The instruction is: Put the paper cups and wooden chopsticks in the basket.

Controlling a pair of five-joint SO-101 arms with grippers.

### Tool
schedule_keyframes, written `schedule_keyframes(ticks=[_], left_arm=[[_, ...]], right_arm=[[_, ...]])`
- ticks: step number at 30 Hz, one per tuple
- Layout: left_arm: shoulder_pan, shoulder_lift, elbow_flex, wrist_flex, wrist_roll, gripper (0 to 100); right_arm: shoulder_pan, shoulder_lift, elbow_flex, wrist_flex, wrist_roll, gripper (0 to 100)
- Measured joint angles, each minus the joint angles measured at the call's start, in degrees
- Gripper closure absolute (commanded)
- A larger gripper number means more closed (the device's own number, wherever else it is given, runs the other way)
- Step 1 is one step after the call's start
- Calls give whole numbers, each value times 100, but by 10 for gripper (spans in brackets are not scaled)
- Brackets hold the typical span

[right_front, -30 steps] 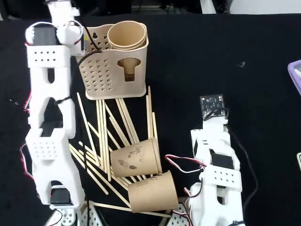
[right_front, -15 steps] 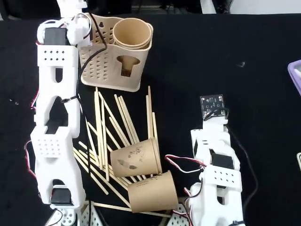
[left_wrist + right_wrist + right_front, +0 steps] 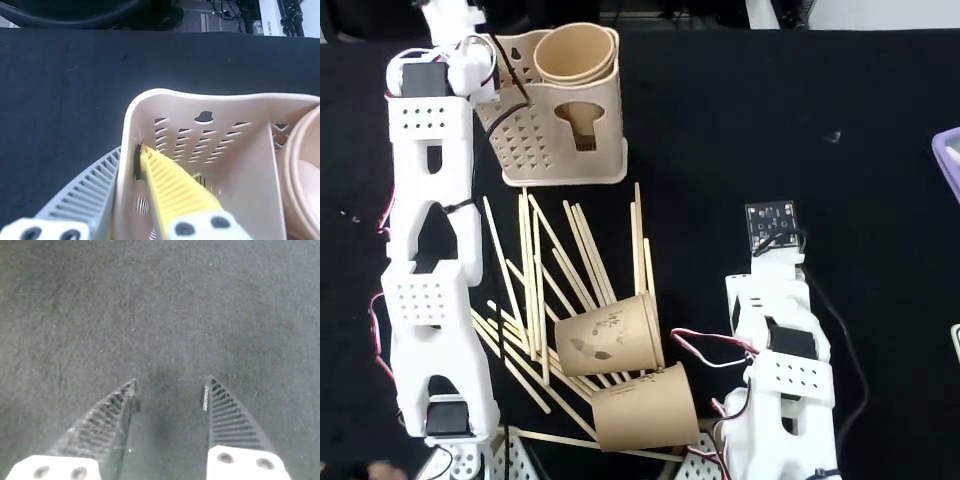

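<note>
Clamping the basket (image 3: 165, 100) by its left wall, your left jaws sit one inside, one outside; your right jaws gape apart over the black bench (image 3: 160, 300).

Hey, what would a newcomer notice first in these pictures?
The left gripper pinches a wall of the basket at the far side of the table, with stacked paper cups inside. Mid-table, wooden chopsticks lie fanned out, with two paper cups on their sides at the near end.
</note>
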Motion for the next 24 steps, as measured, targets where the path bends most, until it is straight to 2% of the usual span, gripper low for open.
schedule_keyframes(ticks=[7,12,16,24], left_arm=[[105,334,-431,-615,-26,970],[176,598,-607,-519,-325,970],[176,695,-844,114,-352,970],[114,782,-2180,2303,-607,970]], right_arm=[[0,0,0,0,0,797],[0,0,0,0,0,797],[0,0,0,0,0,797],[0,0,0,0,0,797]])
